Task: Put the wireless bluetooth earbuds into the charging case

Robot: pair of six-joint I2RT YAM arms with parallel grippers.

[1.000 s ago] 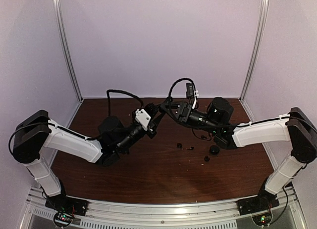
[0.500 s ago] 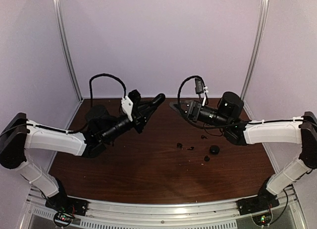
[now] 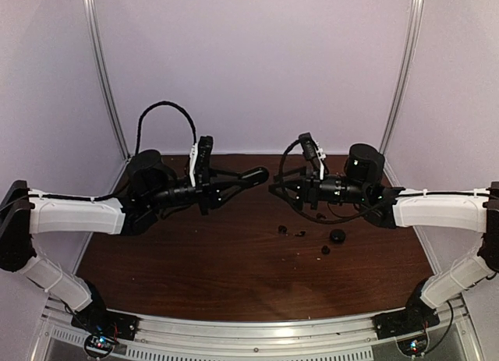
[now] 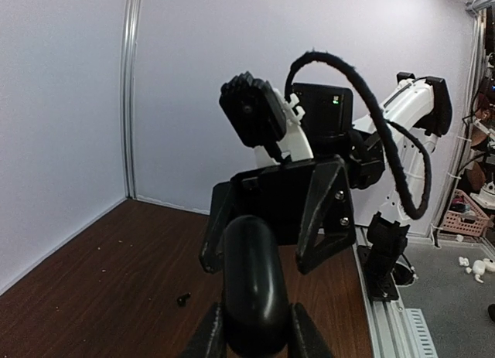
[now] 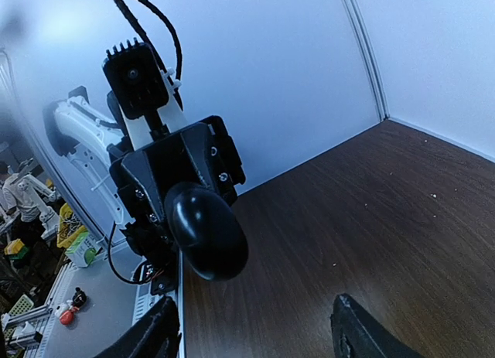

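My left gripper [image 3: 257,175] is shut on the charging case [image 4: 251,284], a smooth black oval pebble held above the table between the fingers [image 4: 207,336]. The case also shows in the right wrist view [image 5: 206,231]. My right gripper [image 3: 275,188] is open and empty, level with the left gripper and facing it tip to tip across a small gap; its fingers [image 5: 357,333] stand wide apart. Tiny black earbuds lie on the table below and to the right, one [image 3: 282,230] in the middle and one [image 3: 325,250] nearer. One bud shows in the left wrist view [image 4: 183,299].
A rounder black piece [image 3: 337,236], bigger than the buds, lies on the brown table [image 3: 195,260] beside a small black bit [image 3: 300,234]. White walls with metal posts [image 3: 105,80] close in the back and sides. The metal rail [image 3: 257,330] carries the arm bases.
The two grippers were close together a second ago. They drew apart, and now both arms are stretched out level with the grippers pointing at each other. The case stays in the left gripper.
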